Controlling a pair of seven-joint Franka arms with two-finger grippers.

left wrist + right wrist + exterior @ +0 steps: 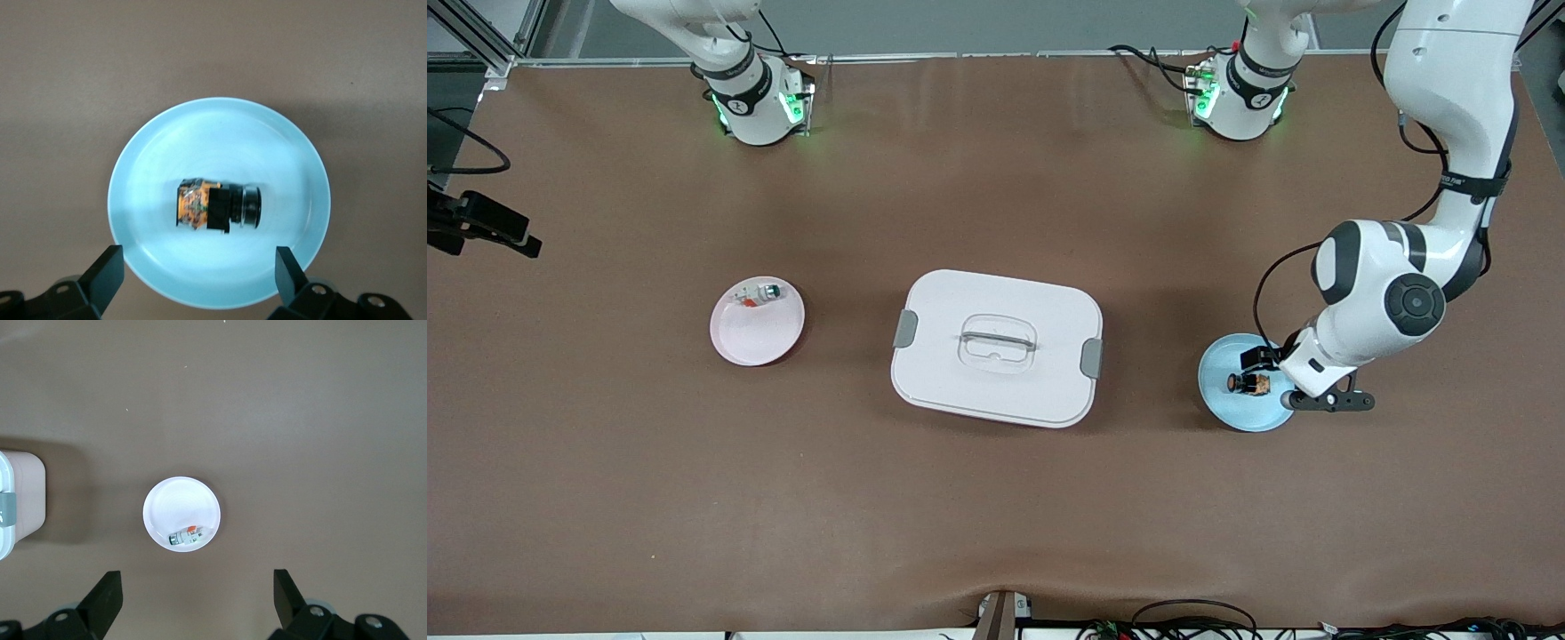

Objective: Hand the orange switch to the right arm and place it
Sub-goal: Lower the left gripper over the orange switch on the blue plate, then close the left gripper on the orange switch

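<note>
Hovering my left gripper (pixel 193 277), jaws open, over the orange switch (pixel 217 207) on the blue plate (pixel 280 153); right gripper (pixel 193 597) waits open-jawed above the white plate (pixel 177 503).

The right gripper (pixel 193 587) sits partly outside the front view. The left arm's wrist covers part of the blue plate (pixel 1227 404). The white box (pixel 20 500) is cut off in the right wrist view; the white-and-clear part (pixel 758 295) is perhaps too small to read.

The table (pixel 996 498) is covered with a matt brown sheet, slightly wrinkled. The blue plate (pixel 267 140) under the left gripper (pixel 197 273) appears smooth and glossy. The orange switch (pixel 217 207) looks like plastic. The white box (pixel 996 302) has a matt plastic lid.
</note>
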